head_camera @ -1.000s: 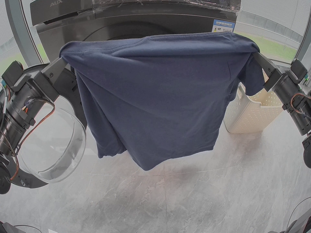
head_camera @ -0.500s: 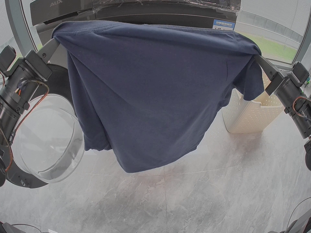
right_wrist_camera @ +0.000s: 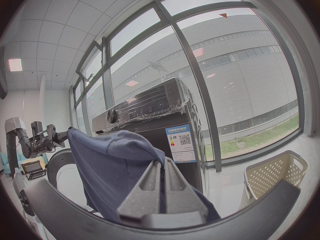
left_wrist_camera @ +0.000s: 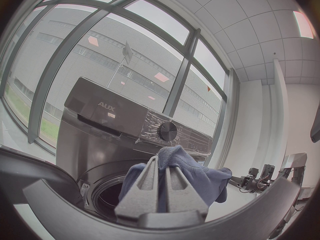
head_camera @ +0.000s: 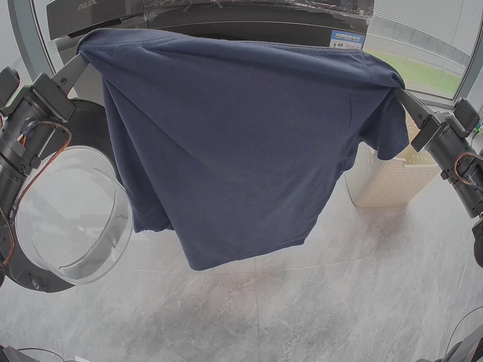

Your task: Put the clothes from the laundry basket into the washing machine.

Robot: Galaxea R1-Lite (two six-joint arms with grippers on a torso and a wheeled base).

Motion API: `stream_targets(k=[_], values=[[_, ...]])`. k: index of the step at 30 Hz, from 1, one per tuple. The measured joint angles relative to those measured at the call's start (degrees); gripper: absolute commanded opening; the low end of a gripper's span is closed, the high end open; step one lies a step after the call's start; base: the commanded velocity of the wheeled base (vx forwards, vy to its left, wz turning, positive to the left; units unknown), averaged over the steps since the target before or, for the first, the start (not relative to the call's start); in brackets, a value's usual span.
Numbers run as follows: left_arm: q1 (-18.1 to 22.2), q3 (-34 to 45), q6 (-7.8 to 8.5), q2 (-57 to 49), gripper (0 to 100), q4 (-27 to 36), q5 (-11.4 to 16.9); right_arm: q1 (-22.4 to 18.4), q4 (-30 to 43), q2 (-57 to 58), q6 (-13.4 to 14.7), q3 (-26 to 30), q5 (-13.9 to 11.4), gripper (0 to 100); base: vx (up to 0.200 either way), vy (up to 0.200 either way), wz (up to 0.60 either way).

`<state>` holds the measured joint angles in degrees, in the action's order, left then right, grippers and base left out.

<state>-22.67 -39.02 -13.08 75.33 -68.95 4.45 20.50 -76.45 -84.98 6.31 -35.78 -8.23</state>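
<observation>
T-shirt (head_camera: 236, 142) clear of laundry basket (head_camera: 392, 177), stretched between my left gripper (head_camera: 84, 60) and right gripper (head_camera: 398, 93), jaws clamped on it; washing machine (head_camera: 211, 6) loading remains.

Head view: shirt (head_camera: 236, 142) hides the washing machine (head_camera: 100, 11) opening from you | machine top cut off at upper edge | laundry basket (head_camera: 392, 177) partly behind shirt.

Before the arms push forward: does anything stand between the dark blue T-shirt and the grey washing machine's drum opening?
Nothing visible does: the drum opening looks unblocked, its round glass door swung open leftward.
</observation>
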Motion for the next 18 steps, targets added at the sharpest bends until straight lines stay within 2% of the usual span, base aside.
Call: stream_targets(k=[18], values=[[-2.40,3.13,0.13,0.69,0,-0.13,0.30,1.38,-0.66,-1.21,0.00,2.27,-0.06,0,0.000,0.000,0.00]])
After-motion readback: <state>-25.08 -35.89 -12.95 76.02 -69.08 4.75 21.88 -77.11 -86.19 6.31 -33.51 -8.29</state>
